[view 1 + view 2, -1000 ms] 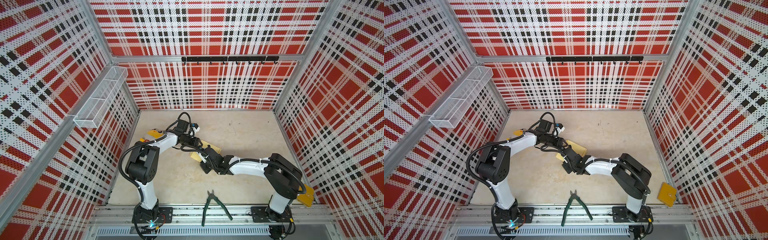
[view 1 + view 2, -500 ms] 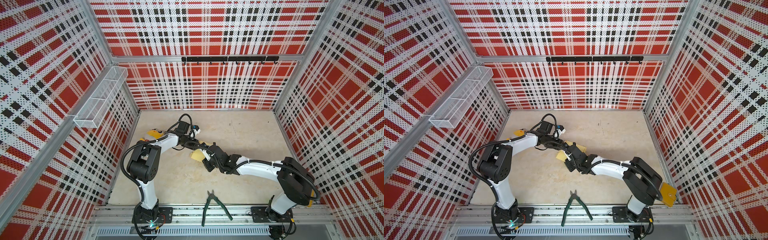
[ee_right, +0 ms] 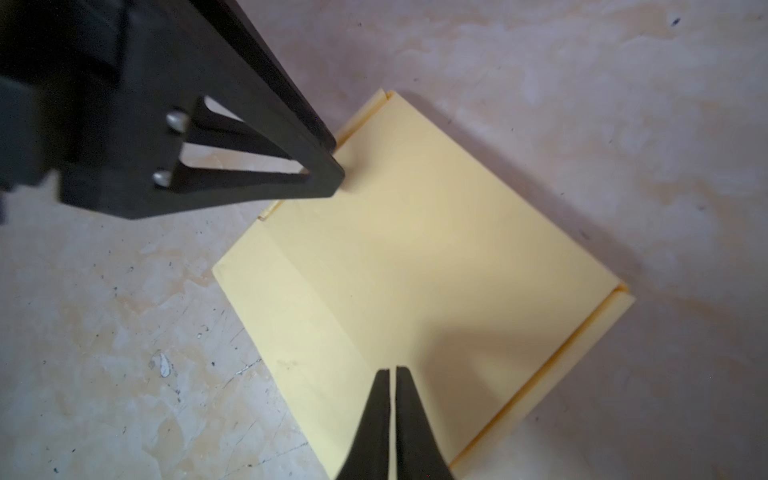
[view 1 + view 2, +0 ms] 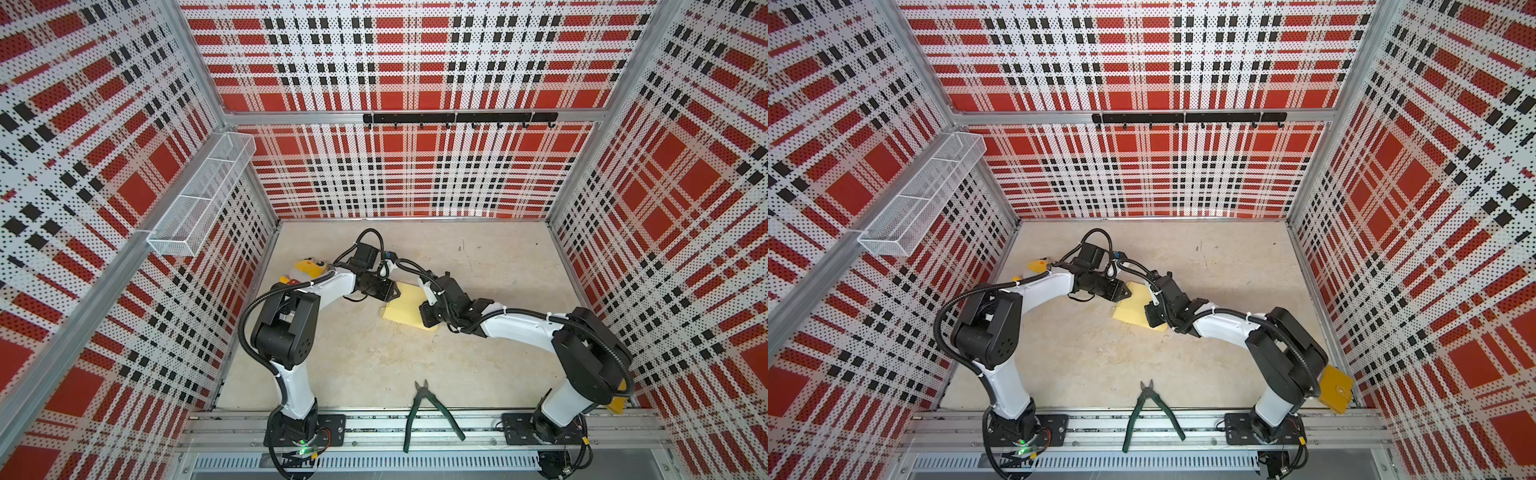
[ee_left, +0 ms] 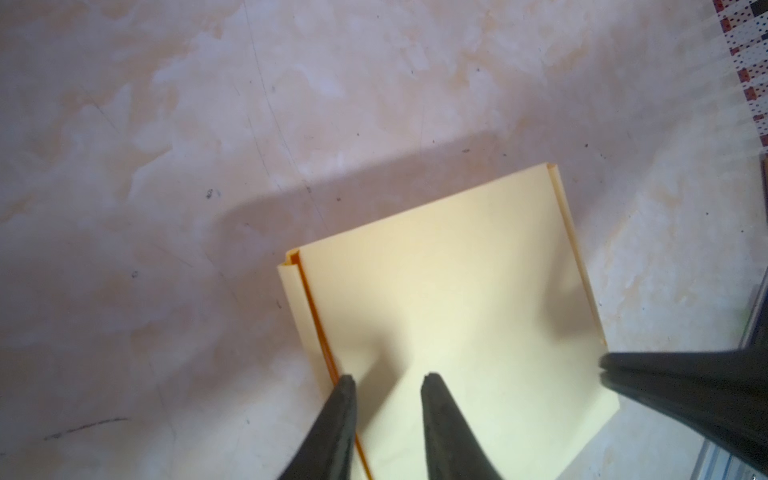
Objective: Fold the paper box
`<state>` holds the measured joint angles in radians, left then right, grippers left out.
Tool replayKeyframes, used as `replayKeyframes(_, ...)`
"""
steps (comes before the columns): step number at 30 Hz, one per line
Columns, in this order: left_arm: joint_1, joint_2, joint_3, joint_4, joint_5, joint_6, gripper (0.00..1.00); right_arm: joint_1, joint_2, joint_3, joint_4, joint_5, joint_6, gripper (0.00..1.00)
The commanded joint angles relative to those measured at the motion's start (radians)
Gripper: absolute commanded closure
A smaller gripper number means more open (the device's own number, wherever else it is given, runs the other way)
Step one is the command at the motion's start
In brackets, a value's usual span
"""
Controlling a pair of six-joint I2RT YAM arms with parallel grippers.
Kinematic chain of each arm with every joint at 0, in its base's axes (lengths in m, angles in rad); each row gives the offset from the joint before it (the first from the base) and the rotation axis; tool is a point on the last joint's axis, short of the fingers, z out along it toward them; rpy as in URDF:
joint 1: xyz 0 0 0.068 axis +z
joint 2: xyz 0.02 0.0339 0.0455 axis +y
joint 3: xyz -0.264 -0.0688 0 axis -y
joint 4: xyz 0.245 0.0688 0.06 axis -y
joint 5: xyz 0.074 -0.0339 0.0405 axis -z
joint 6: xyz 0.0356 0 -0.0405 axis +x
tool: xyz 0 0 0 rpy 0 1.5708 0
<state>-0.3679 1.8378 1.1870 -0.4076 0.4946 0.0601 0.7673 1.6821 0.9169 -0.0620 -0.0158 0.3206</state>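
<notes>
Mid-frame in both top views, the paper box is laid flat on the tabletop, seemingly pinned by the right gripper, jaws shut, while the left gripper, jaws parted, is parked at a side flap, probably to be raised next.

One paper box, pale yellow. Two robot arms: a left arm and a right arm. One pair of green-handled cutters. One mustard pouch. One wire basket on the wall, with three compartments. One black hook rail. One yellow toy.
</notes>
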Motion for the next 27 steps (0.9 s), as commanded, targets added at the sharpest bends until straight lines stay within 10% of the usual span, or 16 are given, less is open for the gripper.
replayKeyframes(1, 0.000, -0.087, -0.016, -0.024, 0.042, 0.000, 0.67, -0.018, 0.044, -0.030, 0.040, -0.032, 0.062, 0.92)
replayKeyframes(13, -0.014, -0.079, -0.021, -0.096, -0.001, 0.122, 1.00, -0.034, 0.004, -0.028, 0.012, -0.056, 0.032, 0.91)
replayKeyframes(27, -0.049, 0.027, 0.019, -0.171, -0.119, 0.231, 1.00, -0.106, -0.056, 0.060, -0.041, -0.095, -0.017, 0.89)
